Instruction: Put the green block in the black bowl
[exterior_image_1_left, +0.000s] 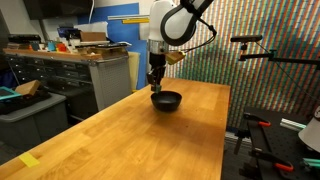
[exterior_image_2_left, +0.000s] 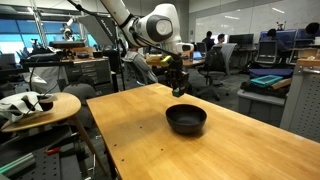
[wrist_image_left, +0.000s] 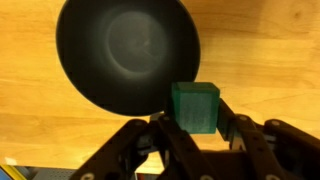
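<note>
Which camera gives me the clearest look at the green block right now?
The wrist view: the green block sits large and sharp between the fingers of the tool, seen next to the rim of the black bowl. In both exterior views the tool hangs by the bowl, but the block is too small to make out.

Small plain green block (wrist_image_left: 195, 107), upright, pinched between the gripper's (wrist_image_left: 196, 128) fingers, just at the rim of the black bowl (wrist_image_left: 127, 55), bowl round, matte, empty, upright on the wooden table (exterior_image_1_left: 150, 135)
</note>
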